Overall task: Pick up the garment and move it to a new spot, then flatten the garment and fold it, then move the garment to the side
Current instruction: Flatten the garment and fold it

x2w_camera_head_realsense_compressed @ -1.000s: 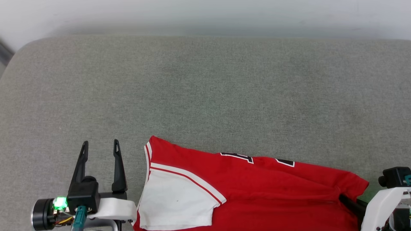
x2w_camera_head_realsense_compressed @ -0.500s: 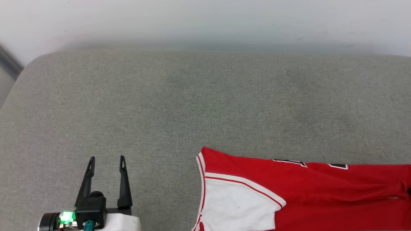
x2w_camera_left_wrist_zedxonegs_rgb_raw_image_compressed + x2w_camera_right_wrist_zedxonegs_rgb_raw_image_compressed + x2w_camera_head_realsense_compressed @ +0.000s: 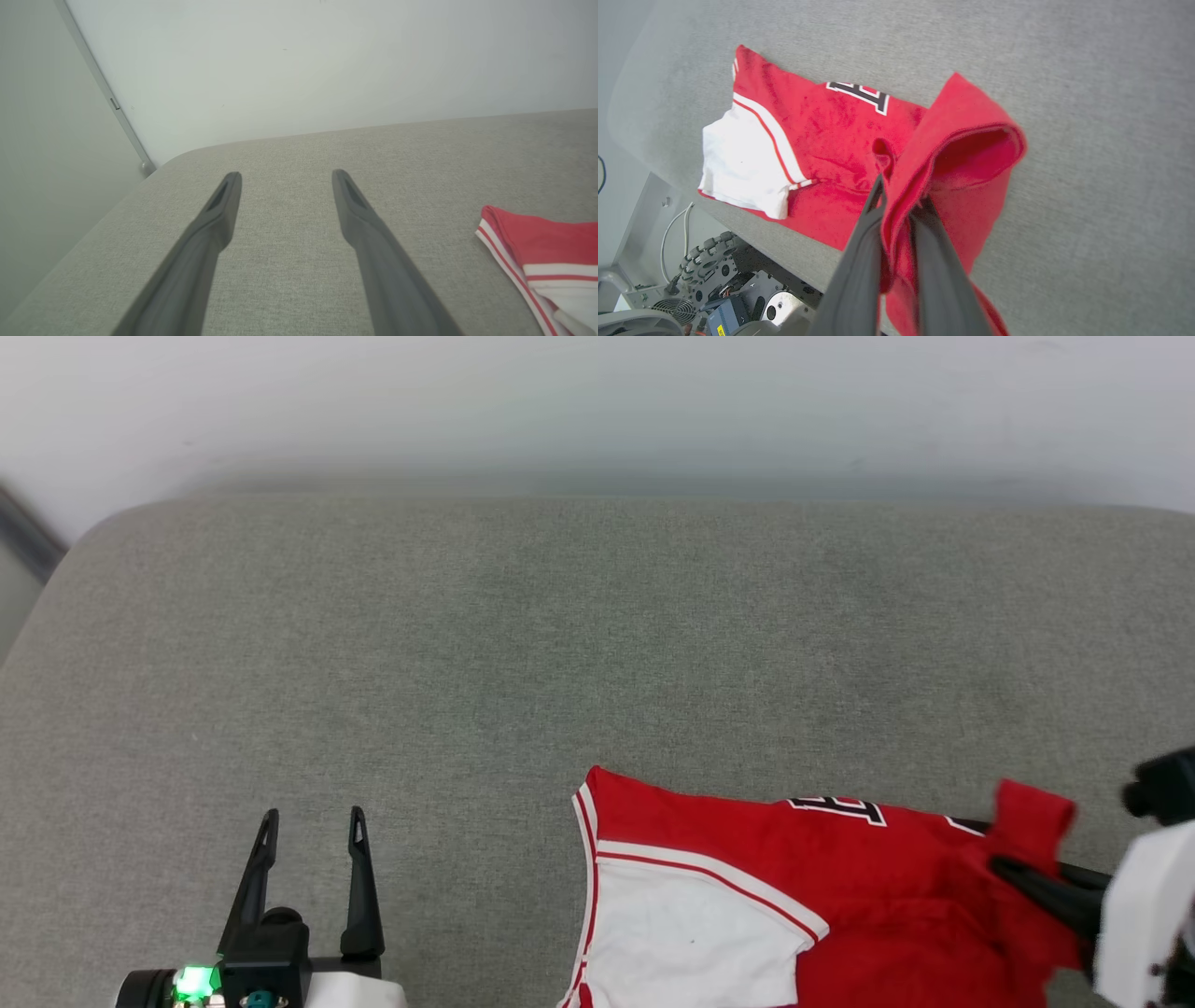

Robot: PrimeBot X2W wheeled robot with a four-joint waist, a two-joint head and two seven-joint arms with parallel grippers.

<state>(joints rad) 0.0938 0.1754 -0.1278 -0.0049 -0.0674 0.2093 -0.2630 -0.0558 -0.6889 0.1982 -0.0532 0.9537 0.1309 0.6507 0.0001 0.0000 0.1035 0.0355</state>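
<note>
Garment on bench, at bench's near edge, right of bench centre. Long axis runs left-right along that edge; white sleeve is the end toward bench centre. Toward bench's right end, right tool is clamped on a bunched red corner, cloth lifted off the bench and draped over its fingers. Over bench's near-left part, left tool hovers with fingers apart, empty, well apart from the sleeve. My read: fold step in hand, right end lifted to go over toward the sleeve end. Grip is at one end of the long axis, so a pull toward bench's right drags the sleeve end behind; a pull across it would swing and bunch the cloth. Left arm is nearer the sleeve if a second grip is wanted.
</note>
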